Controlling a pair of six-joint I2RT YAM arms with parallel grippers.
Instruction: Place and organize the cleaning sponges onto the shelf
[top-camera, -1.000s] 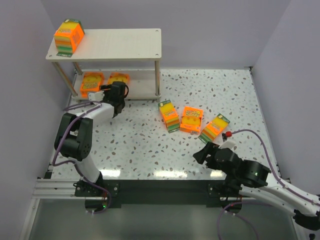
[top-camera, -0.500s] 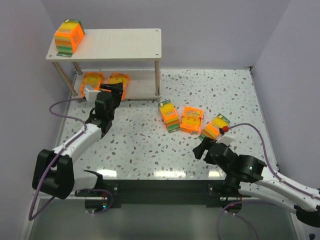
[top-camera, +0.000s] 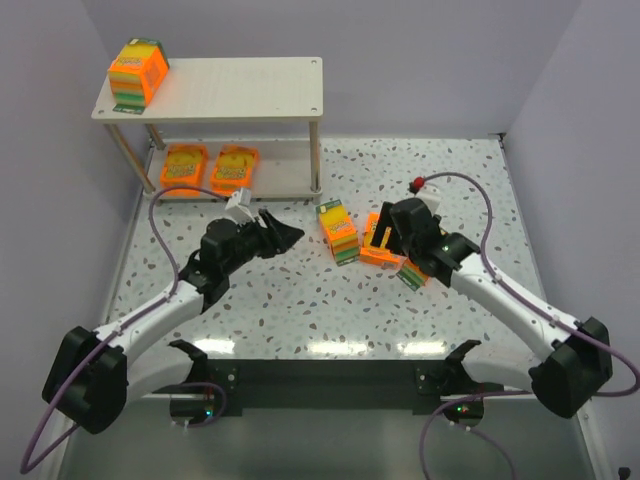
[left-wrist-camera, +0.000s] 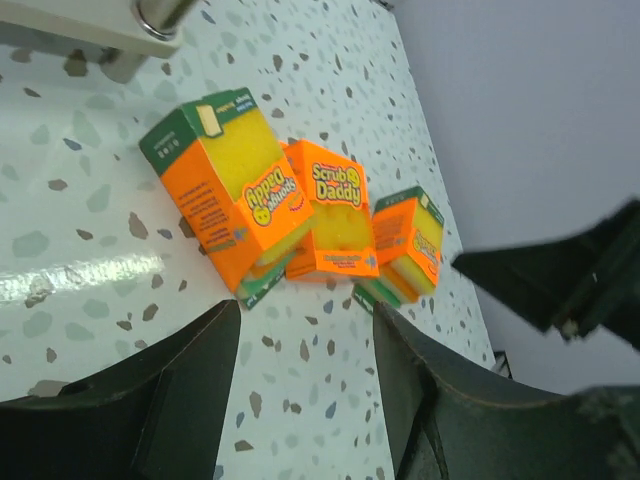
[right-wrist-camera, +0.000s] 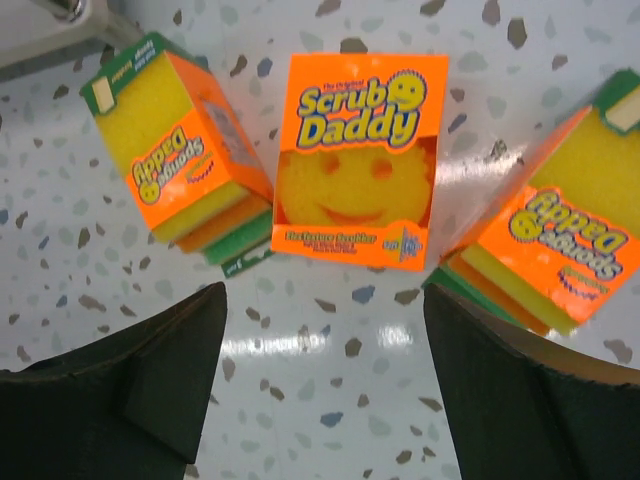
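Covering the table: a glossy white surface flecked with grey and brown, with glare from the lights.
Rack: the shelf stands at the far left, with two pale wood-grain rectangular boards on thin round wooden legs.
On the upper board: one thick top block pack sits at the left end.
On the lower board: the first flat pack and second flat pack lie side by side toward the left.
Loose on the table: three packs lie in a row right of the shelf: the left block pack, the smiley flat pack and the right block pack.
Look of the packs: bright orange card with yellow lettering and green edges. The blocks show stacked yellow, orange and green sponge layers. The flat one shows a round yellow smiling sponge under the words "Scrub Daddy".
Left gripper: its black fingers are spread wide and hold nothing. It is well above the table between the shelf and the loose row.
Right gripper: its fingers are spread wide and empty above the smiley flat pack.
In the way: the right arm hides most of the right block pack from overhead. The shelf's front right leg stands just behind the left block pack.
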